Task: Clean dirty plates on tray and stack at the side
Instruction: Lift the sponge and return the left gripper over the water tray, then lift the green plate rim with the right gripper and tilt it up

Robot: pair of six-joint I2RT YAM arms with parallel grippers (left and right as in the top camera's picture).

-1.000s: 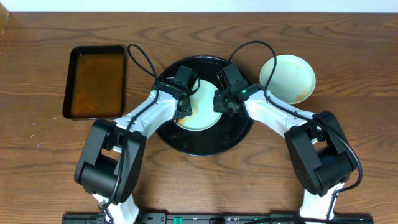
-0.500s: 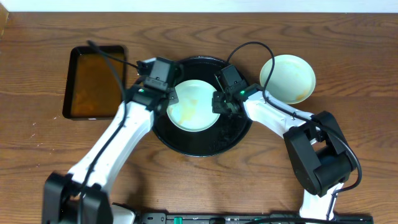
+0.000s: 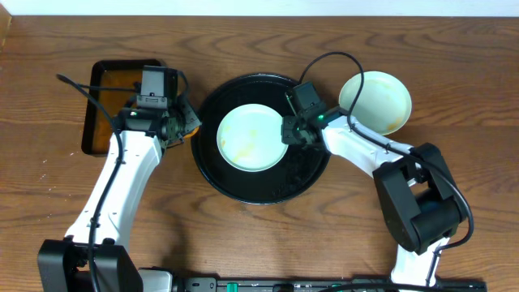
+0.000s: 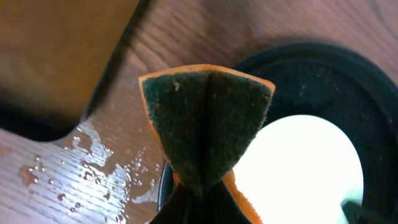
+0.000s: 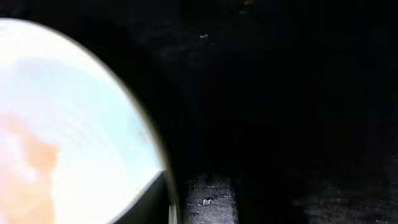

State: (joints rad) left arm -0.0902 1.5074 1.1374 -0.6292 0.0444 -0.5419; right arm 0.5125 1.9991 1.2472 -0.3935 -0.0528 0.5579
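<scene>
A pale mint-blue plate [image 3: 251, 136] with a faint orange smear lies in the round black tray [image 3: 263, 185]. My right gripper [image 3: 290, 131] is closing at its right rim; the right wrist view shows the plate [image 5: 62, 124] with one dark finger over its edge and my gripper [image 5: 180, 202] low on the tray. My left gripper [image 3: 174, 122] is shut on a green and orange sponge [image 4: 205, 124], held over the table between the two trays, left of the plate [image 4: 298, 168]. A pale yellow plate [image 3: 375, 101] with an orange smear sits on the table to the right.
A rectangular black tray [image 3: 89, 122] with brown liquid stands at the left, also seen in the left wrist view [image 4: 56, 56]. Water drops [image 4: 81, 168] lie on the wooden table beside it. Arm cables arc above the round tray.
My left gripper has carried the sponge off the plate and leftward to the gap by the rectangular tray. The plate is now uncovered. My right gripper has stayed at the plate's rim.
</scene>
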